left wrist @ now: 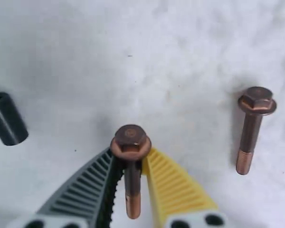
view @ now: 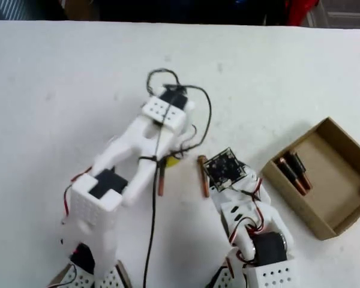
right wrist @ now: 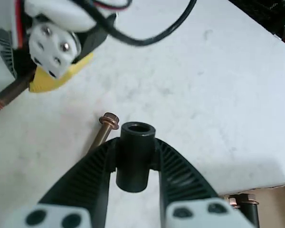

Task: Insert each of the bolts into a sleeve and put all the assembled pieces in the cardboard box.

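left gripper: clamped on the held bolt. Grey finger on one side, yellow on the other, both on the shank just under the flanged head.
held bolt: head sits just past the fingertips. Shank runs back between the fingers, threaded tip toward the wrist.
right gripper: clamped on the held sleeve, black fingers on both sides.
held sleeve: black, open bore end sticking out past the fingertips.
loose bolt: flat on the table, between the two grippers. Its head is just beside the held sleeve, not gripped.
second sleeve: black, lying on the table. It is apart from the left gripper, on the opposite side from the loose bolt.
cardboard box: on the table beside the right arm, well apart from the left gripper.
assembled pieces: two, side by side in the box against one wall.
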Controlling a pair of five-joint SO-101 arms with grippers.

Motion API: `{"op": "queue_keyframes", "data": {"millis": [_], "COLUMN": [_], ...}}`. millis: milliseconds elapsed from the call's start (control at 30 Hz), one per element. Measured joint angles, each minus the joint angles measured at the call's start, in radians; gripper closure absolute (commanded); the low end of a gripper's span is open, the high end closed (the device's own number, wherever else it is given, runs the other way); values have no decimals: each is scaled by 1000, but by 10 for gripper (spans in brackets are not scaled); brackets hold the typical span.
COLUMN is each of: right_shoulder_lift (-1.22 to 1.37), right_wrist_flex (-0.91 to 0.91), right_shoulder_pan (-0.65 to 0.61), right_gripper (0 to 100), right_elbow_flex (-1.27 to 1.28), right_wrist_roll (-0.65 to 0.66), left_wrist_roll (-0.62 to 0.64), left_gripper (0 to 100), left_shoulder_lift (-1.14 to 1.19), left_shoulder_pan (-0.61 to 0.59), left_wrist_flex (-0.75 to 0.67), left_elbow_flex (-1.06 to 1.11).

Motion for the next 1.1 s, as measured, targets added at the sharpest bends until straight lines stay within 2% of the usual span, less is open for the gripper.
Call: {"op": "queue_keyframes", "data": {"millis": [233,333,533,733,967,1100], "right_shoulder_lift": [0,0,0,0,0,0], "right_wrist_flex": [-2,-14,-83,-140,-169,-219], "right_shoulder_pan": [0,-8,-107,-166,-278,-324], "right_gripper": [981,981,981,981,982,982], "right_elbow_flex": [3,29,101,124,124,124], "right_wrist_roll": [2,2,-2,-91,-158,-213], "left_wrist_roll": [-109,-195,-362,-423,-430,-454], "left_gripper": [977,978,979,980,980,980], "left_shoulder_lift": [-81,-103,-107,-107,-112,-209], "left_shoulder_pan": [-87,-121,-172,-201,-199,-199], "left_wrist_flex": [112,133,141,141,141,141], "left_elbow_flex": [-77,-77,-77,-77,-77,-12]}}
